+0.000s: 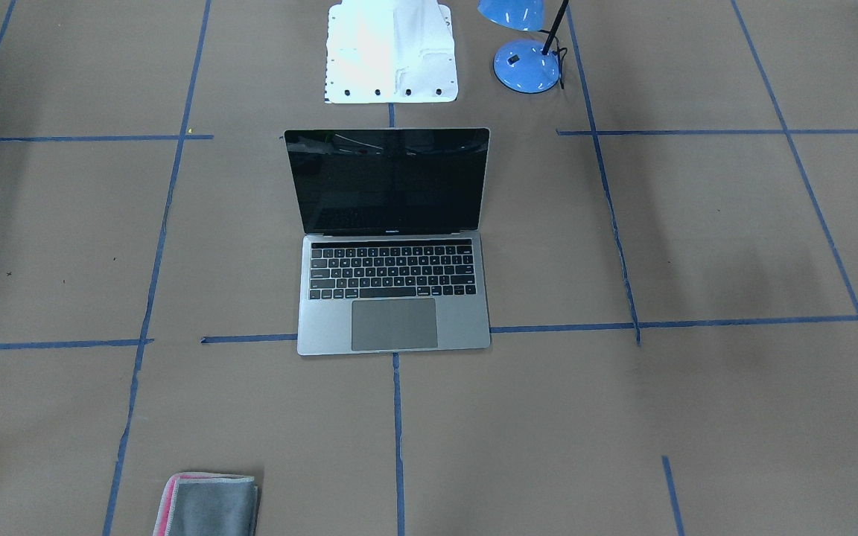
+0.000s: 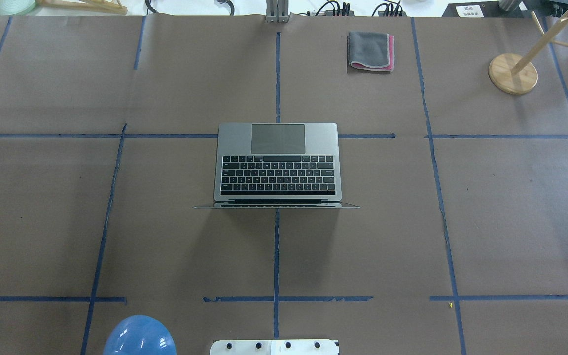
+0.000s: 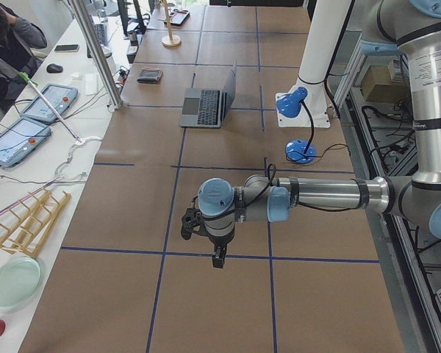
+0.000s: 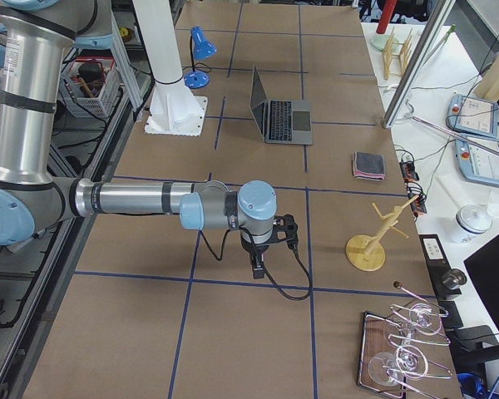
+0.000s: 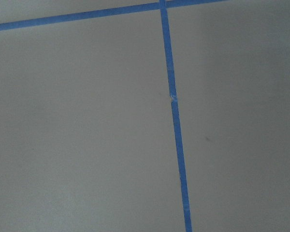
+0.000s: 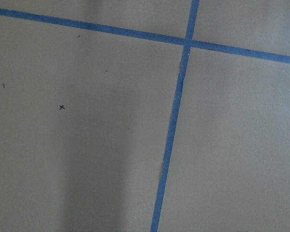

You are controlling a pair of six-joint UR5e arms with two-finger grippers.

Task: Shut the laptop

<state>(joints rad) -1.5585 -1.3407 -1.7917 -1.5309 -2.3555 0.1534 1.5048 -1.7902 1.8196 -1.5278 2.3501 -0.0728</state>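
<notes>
Laptop (image 2: 277, 162) open at mid-bench, lid near upright, hinge toward the robot's edge, trackpad toward the operators' edge; screen dark.

Left gripper (image 3: 217, 254) hangs over bare paper toward the bench's left end, well apart from the laptop; right gripper (image 4: 259, 262) likewise toward the right end; both show in side views only, so cannot tell whether fingers are apart or together; wrist cameras see just paper and blue tape.

Step in hand, as judged: approach not yet begun. Bring one arm behind the lid's top edge; push at centre, toward the operators' edge and down in an arc about the hinge; go slow near the end; off-centre pressure could skid the base.
</notes>
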